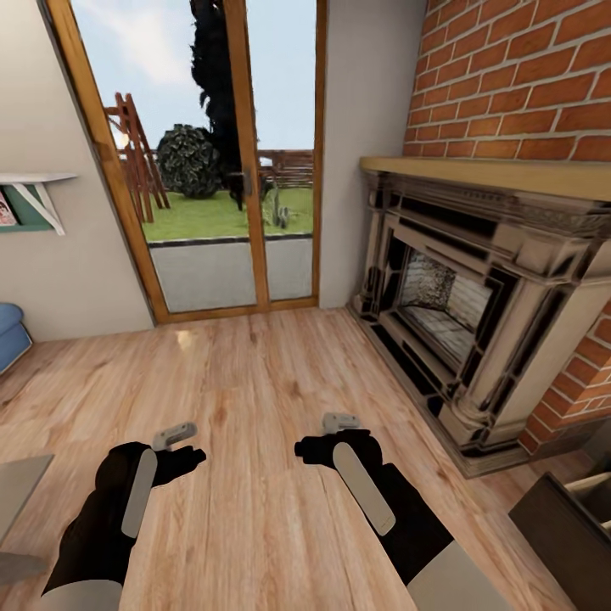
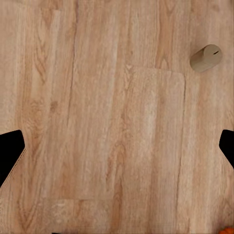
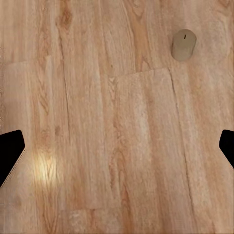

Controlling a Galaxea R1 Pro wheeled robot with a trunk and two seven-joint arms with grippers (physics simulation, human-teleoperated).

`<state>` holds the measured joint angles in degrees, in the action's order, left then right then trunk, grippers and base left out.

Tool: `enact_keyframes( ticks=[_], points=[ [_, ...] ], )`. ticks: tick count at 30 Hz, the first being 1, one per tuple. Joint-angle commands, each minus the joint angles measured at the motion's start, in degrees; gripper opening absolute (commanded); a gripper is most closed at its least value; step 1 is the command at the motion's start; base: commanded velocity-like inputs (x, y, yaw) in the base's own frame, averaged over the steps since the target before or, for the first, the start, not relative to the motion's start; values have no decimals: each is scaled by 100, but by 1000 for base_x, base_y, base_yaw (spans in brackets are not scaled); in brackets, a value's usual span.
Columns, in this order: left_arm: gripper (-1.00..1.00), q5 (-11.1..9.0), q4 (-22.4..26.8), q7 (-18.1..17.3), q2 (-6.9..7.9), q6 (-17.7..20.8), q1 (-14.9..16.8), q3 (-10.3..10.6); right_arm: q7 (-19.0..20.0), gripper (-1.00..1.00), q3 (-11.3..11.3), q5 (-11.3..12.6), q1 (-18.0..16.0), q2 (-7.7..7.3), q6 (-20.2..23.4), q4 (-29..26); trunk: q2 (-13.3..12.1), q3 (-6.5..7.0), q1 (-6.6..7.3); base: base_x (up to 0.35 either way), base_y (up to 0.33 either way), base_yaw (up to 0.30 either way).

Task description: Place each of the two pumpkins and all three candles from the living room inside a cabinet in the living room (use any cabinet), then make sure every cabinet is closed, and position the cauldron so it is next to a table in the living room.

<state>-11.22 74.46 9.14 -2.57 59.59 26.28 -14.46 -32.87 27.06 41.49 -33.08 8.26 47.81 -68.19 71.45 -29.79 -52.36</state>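
My left gripper and right gripper hang low over the wooden floor, both open with nothing between the fingers. In the left wrist view the left gripper looks down on bare planks, with a cream-beige candle on the floor ahead and off to one side. An orange sliver of a pumpkin shows at that picture's corner. The right wrist view, where the right gripper is spread wide, shows a candle standing on the floor; I cannot tell whether it is the same one. The cauldron is out of view.
A brick fireplace with a wooden mantel fills the right side. Glass patio doors stand ahead. A dark brown cabinet with a pale lining sits at the bottom right. A grey table corner shows at the bottom left, and a blue seat at the left.
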Motion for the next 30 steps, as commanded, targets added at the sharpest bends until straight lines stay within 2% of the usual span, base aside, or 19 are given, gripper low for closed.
enact_keyframes(
  ticks=[1,8,21,30],
  points=[
    [100,0,0,0,1,0,0,-3,0,100,0,0,-1,0,0,0,0,9,0,175,283,-62],
    [100,5,-1,0,-5,-6,0,-4,0,100,1,0,-3,6,0,-1,0,29,0,182,244,-16],
    [100,5,0,0,-5,-9,0,-4,0,100,1,9,-4,9,0,-1,0,118,0,292,43,-148],
    [100,5,1,0,-6,-2,1,-3,0,100,33,9,-3,9,0,-1,0,131,0,262,228,-65]
  ],
)
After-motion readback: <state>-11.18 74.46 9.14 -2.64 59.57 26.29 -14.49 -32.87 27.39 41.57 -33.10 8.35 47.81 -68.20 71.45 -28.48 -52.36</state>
